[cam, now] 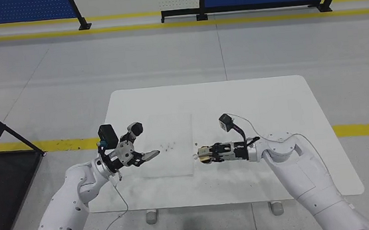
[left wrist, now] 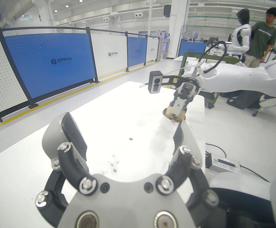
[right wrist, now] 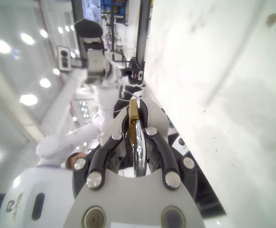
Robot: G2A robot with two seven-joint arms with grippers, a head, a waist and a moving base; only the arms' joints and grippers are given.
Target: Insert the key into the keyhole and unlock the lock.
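While in right gripper point(right wrist: 136, 106), lock point(right wrist: 133, 121) leftward.

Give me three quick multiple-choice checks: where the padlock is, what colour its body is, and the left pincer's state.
1. Where is the padlock? A) in neither pincer B) in the right pincer C) in the left pincer
2. Its body's colour? A) brass yellow B) black C) red
3. The left pincer is: A) shut on the padlock B) shut, empty C) open, empty
Answers: 1 B, it is clamped between that pincer's fingers; 2 A, a yellow metal body under a silver shackle; 3 C, its fingers stand wide apart with nothing between them.
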